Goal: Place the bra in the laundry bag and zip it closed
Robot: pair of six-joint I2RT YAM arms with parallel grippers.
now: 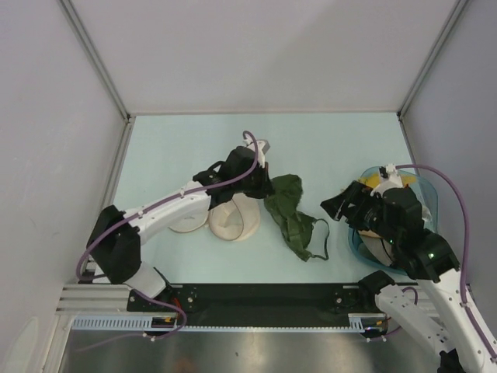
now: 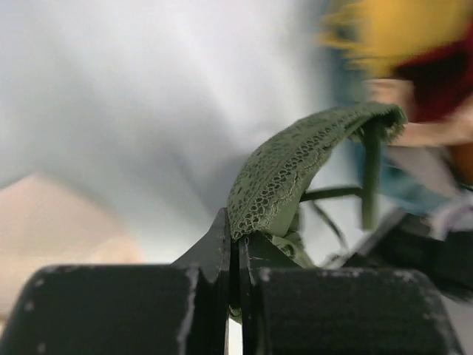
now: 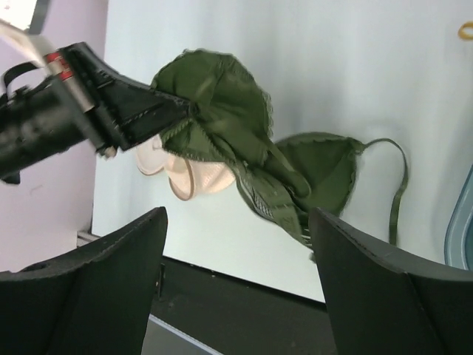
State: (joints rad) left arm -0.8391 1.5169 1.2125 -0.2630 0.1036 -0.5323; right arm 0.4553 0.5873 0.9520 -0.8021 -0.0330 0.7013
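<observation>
Up close on the left wrist, we see the left gripper [image 2: 235, 244] pinching the bra [image 2: 284, 174] by its lace edge; from above and on the right wrist we see it trailing beside the laundry bag [image 1: 233, 223], the right gripper [image 3: 236, 222] spread wide

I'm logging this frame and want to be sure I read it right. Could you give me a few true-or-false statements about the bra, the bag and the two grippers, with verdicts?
1. The left gripper is shut on an edge of the bra. True.
2. The bra is inside the laundry bag. False: it is outside, beside the bag.
3. The right gripper is open and holds nothing. True.
4. The blue tub sits to the left of the bag. False: it is far right, by the right arm.
</observation>
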